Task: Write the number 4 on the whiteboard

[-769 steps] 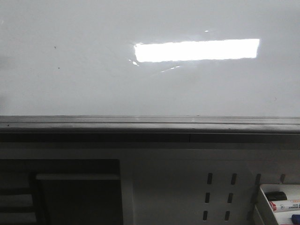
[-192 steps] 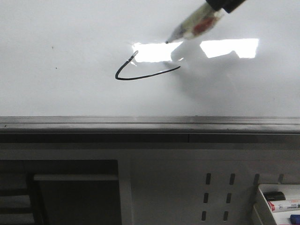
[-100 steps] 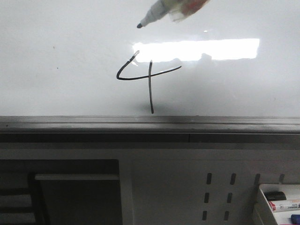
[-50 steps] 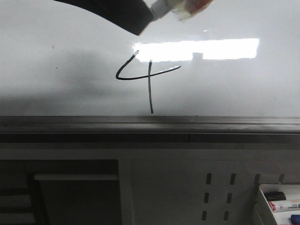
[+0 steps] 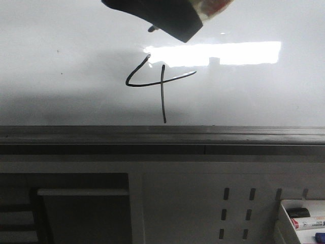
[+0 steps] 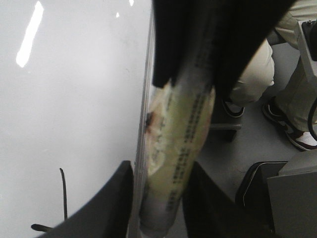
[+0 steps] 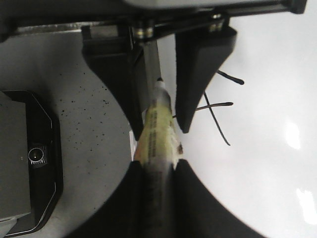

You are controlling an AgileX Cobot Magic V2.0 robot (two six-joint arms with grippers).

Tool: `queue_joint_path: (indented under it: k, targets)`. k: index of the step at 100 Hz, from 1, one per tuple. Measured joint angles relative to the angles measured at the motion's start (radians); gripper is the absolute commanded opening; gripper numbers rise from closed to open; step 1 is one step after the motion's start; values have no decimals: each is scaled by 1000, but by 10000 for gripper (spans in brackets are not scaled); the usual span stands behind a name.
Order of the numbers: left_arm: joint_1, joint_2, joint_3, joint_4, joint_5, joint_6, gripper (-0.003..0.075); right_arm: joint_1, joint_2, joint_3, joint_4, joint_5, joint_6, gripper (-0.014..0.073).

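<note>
The whiteboard [image 5: 61, 101] is glossy, with a glare patch and a dark ledge [image 5: 162, 136]. The number 4 [image 5: 163, 91] is drawn on it in thin black line; it also shows in the right wrist view [image 7: 210, 105]. My right gripper [image 7: 158, 173] is shut on a yellowish marker [image 7: 157, 129] held off the board above the 4. The marker's dark tip [image 5: 151, 29] shows below my left gripper [image 5: 167, 23]. My left gripper [image 7: 159, 126] is open, its black fingers on either side of the marker's tip end [image 6: 173, 188].
Below the ledge is a grey perforated panel [image 5: 244, 203] with slots. A tray [image 5: 282, 219] with spare markers sits at the bottom right. A dark opening [image 5: 76, 208] is at the lower left. A person's legs [image 6: 292, 94] and a black case [image 6: 257, 198] are beside the board.
The 4's vertical stroke was added and the marker lifted off the board. In the last half second my left gripper slid right, over the marker's tip end.
</note>
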Motion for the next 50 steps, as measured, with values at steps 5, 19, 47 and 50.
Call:
queue_joint_path:
  k: [5, 19, 47, 50]
  targets:
    - [0, 0, 0, 0, 2, 2, 65, 0, 0, 0, 0, 0, 0, -66]
    - [-2, 0, 0, 4, 9, 18, -22, 0, 0, 0, -2, 4, -8, -66]
    - [-4, 0, 0, 10, 19, 29, -20, 0, 0, 0, -2, 12, -10, 202]
    - [-4, 0, 0, 8, 19, 29, -20, 0, 0, 0, -2, 12, -10, 276]
